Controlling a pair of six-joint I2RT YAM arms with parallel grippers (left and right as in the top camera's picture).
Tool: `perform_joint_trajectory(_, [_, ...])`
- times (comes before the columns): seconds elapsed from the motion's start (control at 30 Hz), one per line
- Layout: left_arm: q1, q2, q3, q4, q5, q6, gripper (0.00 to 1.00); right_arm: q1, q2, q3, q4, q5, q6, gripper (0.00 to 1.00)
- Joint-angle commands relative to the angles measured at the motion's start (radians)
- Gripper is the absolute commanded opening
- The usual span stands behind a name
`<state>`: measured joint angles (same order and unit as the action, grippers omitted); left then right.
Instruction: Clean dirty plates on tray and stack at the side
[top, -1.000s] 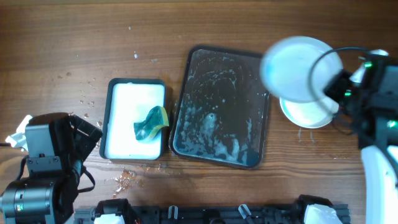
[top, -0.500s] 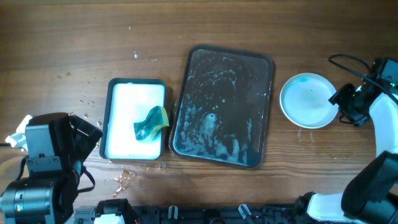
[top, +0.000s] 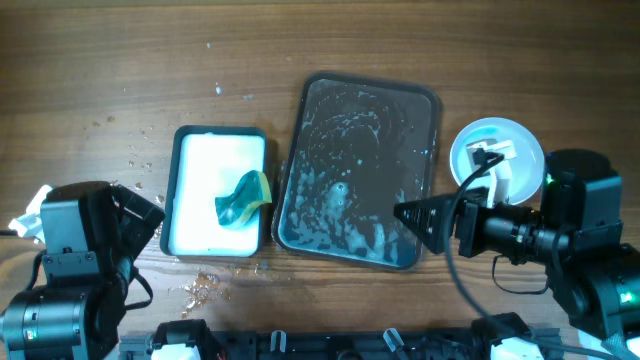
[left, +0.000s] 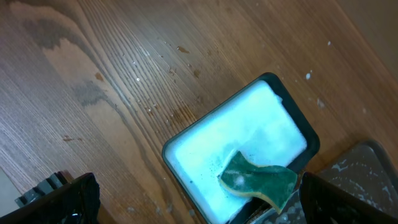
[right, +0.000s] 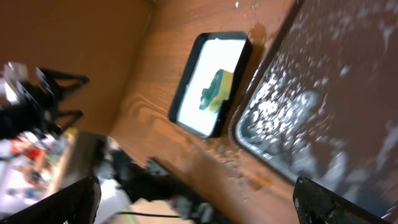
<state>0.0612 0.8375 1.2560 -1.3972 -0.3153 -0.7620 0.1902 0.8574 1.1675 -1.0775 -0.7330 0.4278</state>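
A stack of white plates (top: 505, 133) sits on the table right of the dark tray (top: 340, 120), partly hidden by my right arm. The tray holds soapy water and foam, and I see no plate on it. My right gripper (top: 418, 222) hovers open and empty over the tray's front right corner, pointing left; in the right wrist view its gripper (right: 199, 208) shows wide-set fingers, with the tray (right: 323, 106) beyond. My left gripper (top: 145, 215) stands open and empty at the lower left, and its wrist view shows the gripper (left: 199, 211) looking onto a green-and-yellow sponge (left: 258, 180).
The sponge (top: 243, 197) lies in a black-rimmed white container (top: 180, 190) of soapy water left of the tray. Water drops spot the wood around the container. Black fixtures line the table's front edge.
The right arm brought a white plate over the stack, set it down and let go. It then swung back, its gripper now over the tray's front right corner. The left arm has not moved.
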Motion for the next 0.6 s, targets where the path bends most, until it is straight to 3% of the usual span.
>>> perform_joint_trajectory(0.0, [0.008,-0.005,0.005,0.0,0.001,-0.009,1.0,0.005,-0.002,0.011,-0.014,0.001,0.188,1.0])
perform_joint_trajectory(0.1, [0.008,-0.005,0.005,0.0,0.001,-0.009,1.0,0.018,-0.022,0.011,0.075,0.13,0.122,1.0])
perform_joint_trajectory(0.2, [0.008,-0.005,0.005,0.001,0.001,-0.009,1.0,0.035,-0.082,-0.014,0.28,0.13,-0.202,1.0])
perform_joint_trajectory(0.33, [0.008,-0.005,0.005,0.0,0.001,-0.009,1.0,0.026,-0.306,-0.208,0.467,0.208,-0.566,1.0])
perform_joint_trajectory(0.57, [0.008,-0.005,0.005,0.0,0.001,-0.009,1.0,-0.103,-0.764,-0.68,0.485,0.25,-0.616,1.0])
